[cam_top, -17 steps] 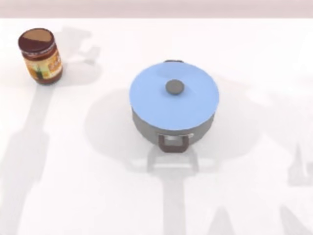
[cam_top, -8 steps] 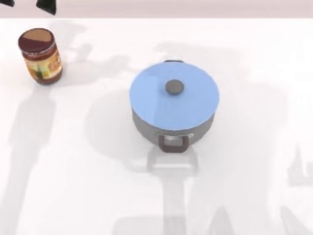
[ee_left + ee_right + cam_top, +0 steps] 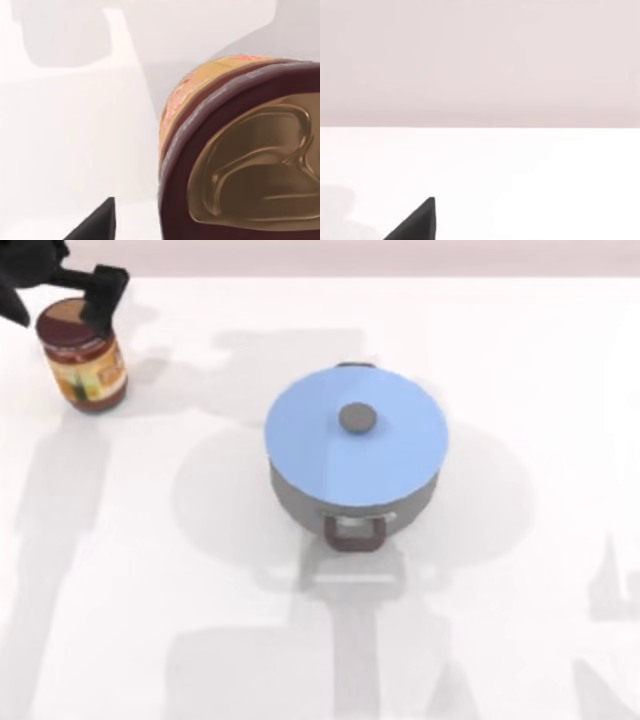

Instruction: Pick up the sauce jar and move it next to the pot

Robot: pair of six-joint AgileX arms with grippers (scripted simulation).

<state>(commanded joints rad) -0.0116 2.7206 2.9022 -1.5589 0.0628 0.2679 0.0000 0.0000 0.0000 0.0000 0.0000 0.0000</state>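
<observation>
At the desk's (image 3: 200, 640) far left corner, the left end effector (image 3: 55, 295) hung over the sauce jar (image 3: 84, 355), fingers spread apart; the pot (image 3: 355, 455) sat mid-desk, well apart.

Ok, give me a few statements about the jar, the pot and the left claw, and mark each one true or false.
1. The sauce jar stands upright at the table's far left. True.
2. The sauce jar touches the pot. False: bare table lies between them.
3. The left claw is over the jar's lid, one finger on each side. True.
4. The pot's blue lid lies beside it on the table. False: it sits on the pot.
5. The jar is lifted off the table. False: it rests on the table.
</observation>
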